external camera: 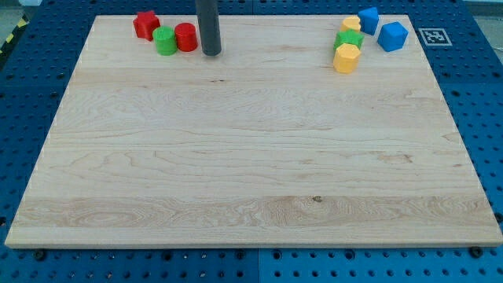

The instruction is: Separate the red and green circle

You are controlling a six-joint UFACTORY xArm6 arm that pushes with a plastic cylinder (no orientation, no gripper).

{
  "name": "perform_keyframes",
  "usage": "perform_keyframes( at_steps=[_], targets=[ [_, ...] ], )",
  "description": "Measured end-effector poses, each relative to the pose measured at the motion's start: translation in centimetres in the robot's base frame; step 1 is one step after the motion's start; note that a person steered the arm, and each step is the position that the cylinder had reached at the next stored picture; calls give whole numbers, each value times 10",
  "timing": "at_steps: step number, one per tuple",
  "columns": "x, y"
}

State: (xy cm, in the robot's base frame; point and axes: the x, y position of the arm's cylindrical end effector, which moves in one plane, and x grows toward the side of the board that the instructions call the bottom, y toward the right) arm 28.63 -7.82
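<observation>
A pale wooden board is lying on a blue pegboard bench and filling most of the view. Going from the view's left, a red star-shaped block is sitting near the board's top edge. Just to its right, a green circle block is standing a little lower, close beside the star, though I cannot tell whether the two are touching. A red circle block is pressing against the green circle's right side, so the pair is sitting together as one cluster.

Just right of the red circle, my tip, the lower end of a straight dark grey rod, is resting on the wood, very near that block with only a thin gap showing. It is carrying nothing, being a plain rod with no jaws to open or close.

Well apart, toward the view's top right, a yellow block is peeking out behind a green block, and a yellow hexagonal block is sitting just below them. Further right, two blue blocks are standing close together, one smaller and one larger
</observation>
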Motion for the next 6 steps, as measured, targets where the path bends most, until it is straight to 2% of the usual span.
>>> perform_keyframes(
  at_steps=[3, 6],
  targets=[
    [-14, -47],
    [-19, -43]
  ],
)
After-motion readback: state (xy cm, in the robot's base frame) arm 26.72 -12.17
